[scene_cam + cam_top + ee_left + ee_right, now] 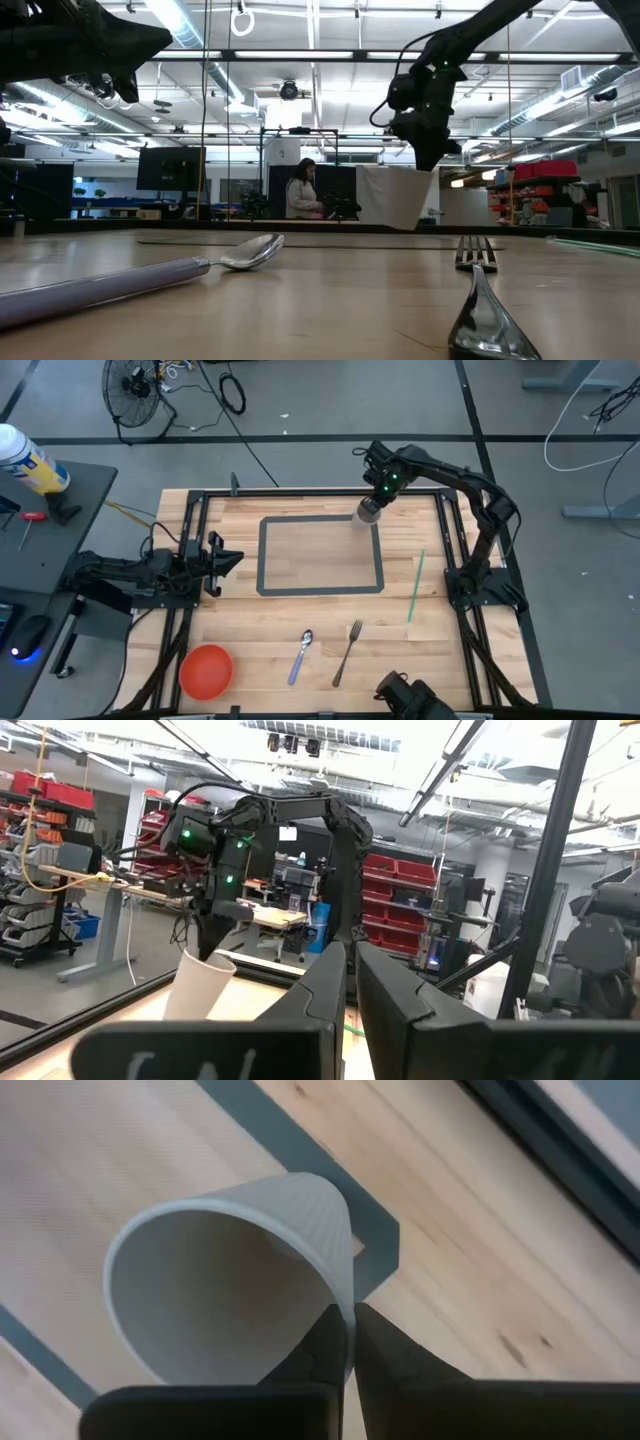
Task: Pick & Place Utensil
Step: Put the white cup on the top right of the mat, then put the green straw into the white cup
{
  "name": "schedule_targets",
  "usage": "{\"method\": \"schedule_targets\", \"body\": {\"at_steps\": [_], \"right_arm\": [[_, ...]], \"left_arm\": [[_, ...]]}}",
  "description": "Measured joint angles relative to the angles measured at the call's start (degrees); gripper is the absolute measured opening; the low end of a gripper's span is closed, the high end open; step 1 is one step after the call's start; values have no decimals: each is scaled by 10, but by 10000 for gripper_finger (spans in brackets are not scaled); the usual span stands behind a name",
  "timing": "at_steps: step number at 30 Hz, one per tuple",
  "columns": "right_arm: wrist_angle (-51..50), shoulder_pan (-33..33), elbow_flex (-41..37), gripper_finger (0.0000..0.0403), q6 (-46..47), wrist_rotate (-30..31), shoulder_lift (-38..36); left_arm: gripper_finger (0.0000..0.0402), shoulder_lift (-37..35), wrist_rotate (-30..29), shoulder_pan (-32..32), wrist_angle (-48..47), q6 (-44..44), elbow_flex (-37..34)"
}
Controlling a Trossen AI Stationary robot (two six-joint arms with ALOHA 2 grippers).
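Landmark: taped rectangle [321, 555] on the worktop [430, 660].

Nearest the front edge, below the rectangle: red bowl [206, 670] toward the left corner, then spoon [302, 656] and fork [347, 652] lying side by side, apart, untouched. Green straw [416, 586] lies right of the rectangle.

Left hand [228, 562] waits just left of the rectangle, fingers clenched together, grasping nothing.

Right hand [372, 506] at the rectangle's far right corner, pinched on the rim of a white paper cup [225, 1285]; cup tilted over the tape corner.

Matt white paper cup [230, 1270]; glossy metal fork [485, 310]; wooden table [250, 630].
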Motion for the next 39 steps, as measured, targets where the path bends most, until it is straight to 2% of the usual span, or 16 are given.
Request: {"method": "schedule_targets", "body": {"at_steps": [12, 23, 28, 33, 36, 39], "right_arm": [[-18, 0, 1, 24, -9, 2, 16], [-17, -1, 1, 111, -27, 3, 9], [-19, -1, 1, 144, -42, 27, -43], [-63, 22, 0, 156, -34, 81, -124], [-60, 63, -41, 154, -14, 81, -182], [-23, 120, -119, 147, 14, 75, -241]], "left_arm": [[32, 0, 0, 0, 0, 0, 0], [32, 0, 0, 0, 0, 0, 0], [32, 0, 0, 0, 0, 1, 0], [32, 0, 0, 0, 0, 3, 0], [32, 0, 0, 0, 0, 3, 0], [32, 0, 0, 0, 0, 3, 0]]}}
